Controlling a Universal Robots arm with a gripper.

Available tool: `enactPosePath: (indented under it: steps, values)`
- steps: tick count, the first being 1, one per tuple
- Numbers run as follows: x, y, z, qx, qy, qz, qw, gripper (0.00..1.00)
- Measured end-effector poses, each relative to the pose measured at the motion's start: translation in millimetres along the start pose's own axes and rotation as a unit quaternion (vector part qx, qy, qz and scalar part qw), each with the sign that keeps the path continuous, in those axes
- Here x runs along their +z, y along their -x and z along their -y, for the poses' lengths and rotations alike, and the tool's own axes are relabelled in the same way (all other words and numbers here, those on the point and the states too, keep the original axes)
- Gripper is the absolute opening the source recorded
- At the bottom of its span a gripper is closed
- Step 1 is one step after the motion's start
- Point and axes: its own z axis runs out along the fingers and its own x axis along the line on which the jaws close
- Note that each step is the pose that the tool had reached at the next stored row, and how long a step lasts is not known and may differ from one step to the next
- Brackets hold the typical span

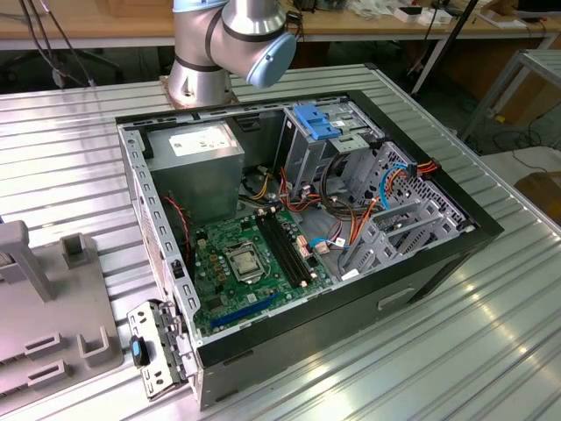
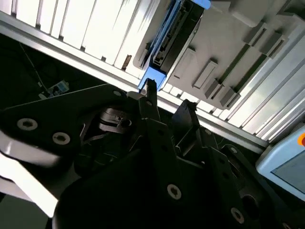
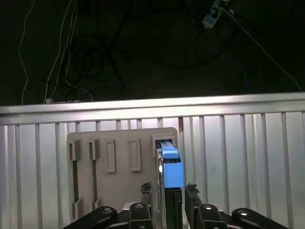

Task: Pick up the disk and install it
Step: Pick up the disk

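The disk (image 3: 170, 164) stands on its edge in a slot of a grey holder (image 3: 119, 143), its bright blue carrier rail facing me. In the first wrist view my gripper (image 3: 169, 191) straddles it, one black finger (image 3: 147, 191) on each side with a thin gap to the disk. In the second wrist view the disk (image 2: 176, 33) runs away from the fingertips (image 2: 151, 90), whose jaws stand apart at its near blue end. The gripper is open. In the exterior view the holder (image 1: 35, 298) lies at the left edge.
An open computer case (image 1: 473, 232) fills the middle of the ribbed metal table, with a blue-topped drive bay (image 1: 320, 123) and a grey power supply box (image 1: 193, 153) inside. A small blue latch piece (image 1: 138, 351) sits by its near corner. Beyond the table edge (image 3: 152, 105) lie cables.
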Motion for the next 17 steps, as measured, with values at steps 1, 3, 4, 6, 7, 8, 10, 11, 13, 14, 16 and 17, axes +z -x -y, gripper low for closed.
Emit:
enactPosePath:
  steps: [1,3,4,6,7,8,10,11,13,14,16,17]
  values:
    - [0.4,0.0,0.0,-0.005,-0.0017,0.0,1.0,0.4]
    - [1.4,-0.1,0.0,-0.02,-0.0055,-0.0001,0.9998,0.4]
    - [1.9,-0.1,0.0,-0.025,-0.0076,-0.0001,0.9997,0.4]
    - [5.2,-0.2,-2.2,-0.032,-0.0086,-0.0002,0.9995,0.4]
    - [8.2,-0.5,-6.9,-0.033,-0.0086,-0.0001,0.9994,0.4]
    - [10.3,-0.7,-10.7,-0.033,-0.0087,-0.0001,0.9994,0.4]
    - [20.0,-0.6,-11.5,-0.033,-0.0085,-0.0002,0.9994,0.4]
    - [23.3,-0.6,-9.7,-0.033,-0.0086,-0.0001,0.9994,0.4]
    - [27.0,-0.6,-9.2,-0.033,-0.0086,-0.0003,0.9994,0.4]
    - [28.8,-0.5,-9.1,-0.033,-0.0092,-0.0004,0.9994,0.4]
    - [31.8,0.0,-9.1,-0.032,-0.0111,-0.0004,0.9994,0.4]
    - [33.8,0.0,-9.1,-0.032,-0.0125,-0.0004,0.9994,0.42]
